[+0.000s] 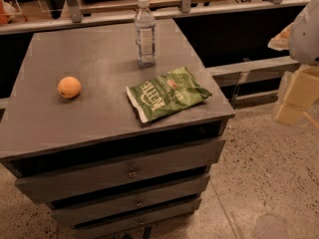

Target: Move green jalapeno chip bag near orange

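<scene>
The green jalapeno chip bag (pixel 167 94) lies flat on the grey cabinet top (pixel 89 59), near its front right corner, with white lettering facing up. The orange (pixel 69 87) sits on the left side of the same top, well apart from the bag. My gripper (pixel 293 99) shows at the right edge of the view, pale yellow. It is off the cabinet, to the right of the bag and over the floor. It touches nothing.
A clear plastic water bottle (pixel 145 32) stands upright at the back of the top, just behind the bag. The cabinet has several drawers (pixel 130 172) below. Speckled floor (pixel 269 183) lies to the right. A rail and shelving run behind the cabinet.
</scene>
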{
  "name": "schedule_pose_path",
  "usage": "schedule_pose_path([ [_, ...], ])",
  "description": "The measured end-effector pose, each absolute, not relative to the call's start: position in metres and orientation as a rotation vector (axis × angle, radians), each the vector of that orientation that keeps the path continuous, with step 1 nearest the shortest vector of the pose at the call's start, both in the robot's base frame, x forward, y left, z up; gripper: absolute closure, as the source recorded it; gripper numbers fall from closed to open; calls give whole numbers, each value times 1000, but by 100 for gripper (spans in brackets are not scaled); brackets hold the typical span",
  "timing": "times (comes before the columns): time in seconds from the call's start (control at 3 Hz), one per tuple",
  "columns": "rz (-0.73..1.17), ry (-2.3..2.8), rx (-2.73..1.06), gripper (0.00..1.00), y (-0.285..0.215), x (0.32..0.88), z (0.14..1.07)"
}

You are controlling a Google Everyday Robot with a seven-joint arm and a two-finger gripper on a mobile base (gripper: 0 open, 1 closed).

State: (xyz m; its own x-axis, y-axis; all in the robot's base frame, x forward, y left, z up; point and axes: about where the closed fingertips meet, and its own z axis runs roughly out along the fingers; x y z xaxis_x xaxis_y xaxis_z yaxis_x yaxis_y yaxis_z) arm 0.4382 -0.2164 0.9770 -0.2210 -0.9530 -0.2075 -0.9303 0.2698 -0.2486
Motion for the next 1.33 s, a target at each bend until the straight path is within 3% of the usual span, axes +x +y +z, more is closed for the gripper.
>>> schedule_pose_path([
  [0.67,-6,2200,-1620,0,-211,445,977],
  [1.33,350,2024,-1186,0,-189,509,955],
])
